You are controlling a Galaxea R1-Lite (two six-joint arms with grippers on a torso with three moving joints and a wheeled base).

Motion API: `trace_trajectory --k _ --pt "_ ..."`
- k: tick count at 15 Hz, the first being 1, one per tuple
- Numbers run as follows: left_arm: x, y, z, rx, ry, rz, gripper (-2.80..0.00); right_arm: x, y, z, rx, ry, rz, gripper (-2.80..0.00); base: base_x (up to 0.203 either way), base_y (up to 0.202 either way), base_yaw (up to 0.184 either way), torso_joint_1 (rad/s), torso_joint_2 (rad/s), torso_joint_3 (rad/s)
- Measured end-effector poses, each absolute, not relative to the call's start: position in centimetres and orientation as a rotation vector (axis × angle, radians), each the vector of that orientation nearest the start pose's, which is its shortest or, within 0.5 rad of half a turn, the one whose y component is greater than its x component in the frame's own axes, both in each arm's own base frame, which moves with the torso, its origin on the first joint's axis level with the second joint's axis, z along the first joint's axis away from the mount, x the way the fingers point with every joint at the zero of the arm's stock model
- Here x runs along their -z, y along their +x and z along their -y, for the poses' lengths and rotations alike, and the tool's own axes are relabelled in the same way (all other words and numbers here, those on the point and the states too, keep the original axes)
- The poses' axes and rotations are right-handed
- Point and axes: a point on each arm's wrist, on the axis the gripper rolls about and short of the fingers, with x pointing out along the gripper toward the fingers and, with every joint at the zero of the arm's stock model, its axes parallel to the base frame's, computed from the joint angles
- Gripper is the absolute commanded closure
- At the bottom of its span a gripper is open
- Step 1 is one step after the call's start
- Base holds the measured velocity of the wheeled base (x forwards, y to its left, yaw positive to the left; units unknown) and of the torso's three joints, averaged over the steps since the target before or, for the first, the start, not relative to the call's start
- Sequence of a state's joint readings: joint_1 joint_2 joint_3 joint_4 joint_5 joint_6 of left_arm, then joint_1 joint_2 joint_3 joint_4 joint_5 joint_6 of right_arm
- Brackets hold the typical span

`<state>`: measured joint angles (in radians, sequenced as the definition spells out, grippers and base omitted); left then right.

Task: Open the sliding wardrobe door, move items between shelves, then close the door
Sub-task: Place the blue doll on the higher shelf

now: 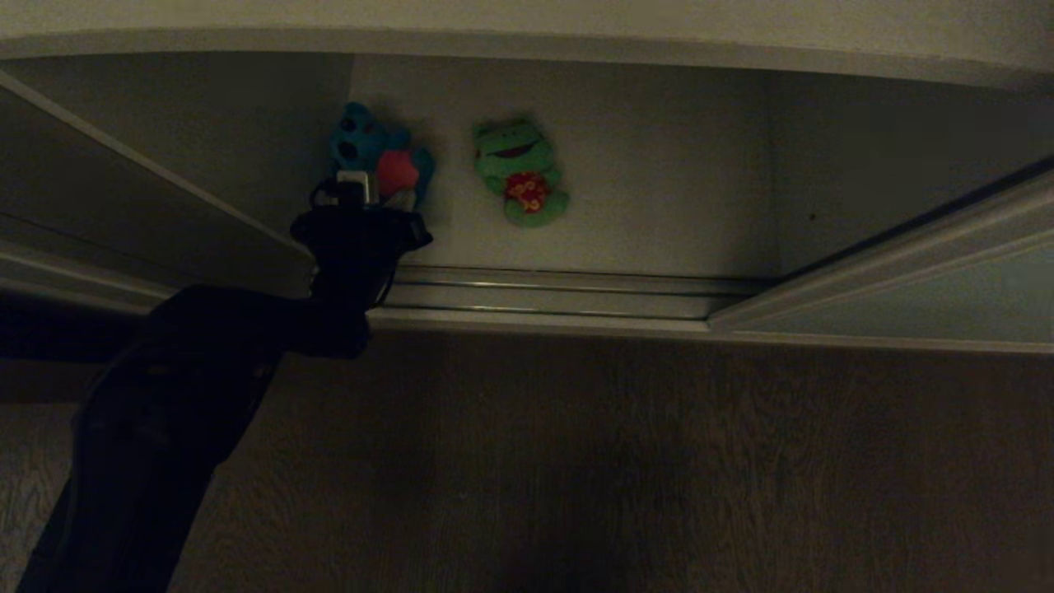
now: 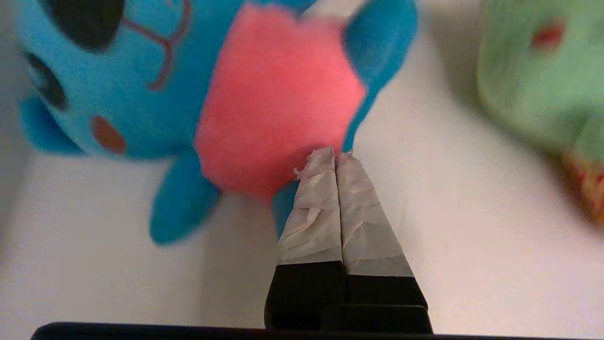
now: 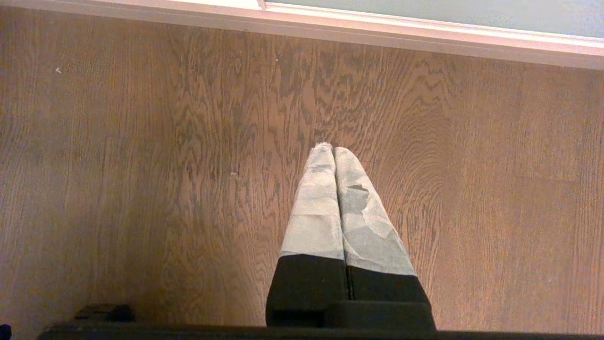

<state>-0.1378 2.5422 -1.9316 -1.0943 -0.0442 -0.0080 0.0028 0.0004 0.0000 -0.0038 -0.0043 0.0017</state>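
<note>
Touching blue plush toy belly | left gripper jaws pressed together, gripping nothing visible

Dark brown wood-grain floor spreads under the fingers, meeting a pale metal track just ahead.

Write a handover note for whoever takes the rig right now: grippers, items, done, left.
Left gripper: shut, tips at the lower edge of the blue toy's pink belly; can't tell if any plush is caught.
Right gripper: shut, parked over the wooden floor.
Items: blue toy and green frog lie side by side, apart, on one white shelf.
Done: sliding door is open.
Left: confirm the grip, move the toys to another shelf, close the door.
</note>
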Motion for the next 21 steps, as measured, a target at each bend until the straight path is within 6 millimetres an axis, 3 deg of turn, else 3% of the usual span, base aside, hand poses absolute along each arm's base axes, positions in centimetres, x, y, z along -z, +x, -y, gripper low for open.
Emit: trace_trajectory --k 8,11,15,20,21 --pt "-23.2 47.6 10.0 0.193 -0.082 0.503 0.00 -7.6 -2.3 0.0 0.001 0.002 0.004 0.00 0.000 0.000 0.000 0.000 0.00 0.000" --pt "-24.9 46.1 10.0 0.180 -0.087 0.491 0.00 -7.6 -2.3 0.0 0.002 0.002 0.004 0.00 0.000 0.000 0.000 0.000 0.00 0.000" --pt "-25.6 44.7 10.2 0.154 -0.094 0.451 0.00 -7.6 -2.3 0.0 0.002 0.002 0.003 0.00 0.000 0.000 0.000 0.000 0.00 0.000" --pt "-24.3 46.4 10.4 0.091 -0.115 0.454 0.00 -7.6 -2.3 0.0 0.001 0.002 0.004 0.00 0.000 0.000 0.000 0.000 0.00 0.000" --pt "-23.9 47.0 10.4 0.084 -0.120 0.449 -2.80 -7.6 -2.3 0.0 0.001 0.002 0.003 0.00 0.000 0.000 0.000 0.000 0.00 0.000"
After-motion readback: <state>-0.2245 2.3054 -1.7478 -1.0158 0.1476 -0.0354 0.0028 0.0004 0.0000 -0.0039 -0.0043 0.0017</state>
